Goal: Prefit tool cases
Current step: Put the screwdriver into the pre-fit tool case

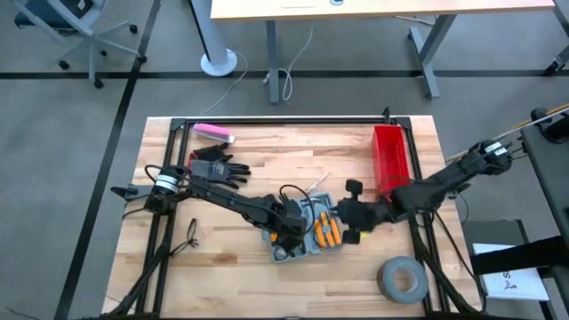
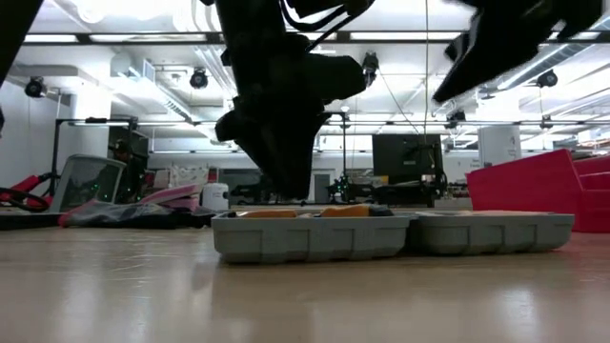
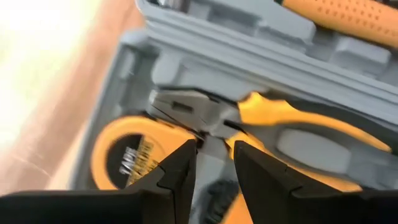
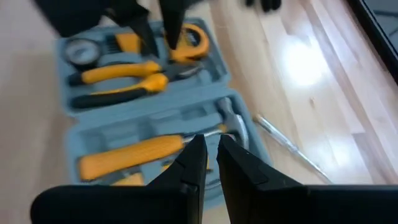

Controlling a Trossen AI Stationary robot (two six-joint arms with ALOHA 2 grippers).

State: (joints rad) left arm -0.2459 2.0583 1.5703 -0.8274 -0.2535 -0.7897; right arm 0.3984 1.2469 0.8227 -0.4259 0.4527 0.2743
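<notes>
The flat grey-blue plastic tool case (image 1: 307, 233) is lying open on the wooden table (image 1: 240, 280), near the middle, both hinged halves facing up. My left gripper (image 3: 212, 163) is hovering just above one half, fingers a little apart, gripping nothing; the tips are pointing at the yellow-handled pliers (image 3: 273, 124) sitting in their moulded slot, beside the round yellow tape measure (image 3: 127, 155). My right gripper (image 4: 211, 155) is hanging over the other half, fingers nearly together with only a thin gap, holding nothing, above the yellow-handled hammer (image 4: 155, 148). In the right wrist view the left gripper is showing as dark fingers over the far half of the case. In the low view both halves are resting flat on the table, side by side.

A thin metal rod (image 4: 289, 146) is lying on the wood just beside the case. A red plastic bin (image 1: 389, 158) is standing near the table's right edge, a grey tape roll (image 1: 402, 279) near the front right corner, a black glove (image 1: 218, 167) and a pink block (image 1: 213, 132) on the left.
</notes>
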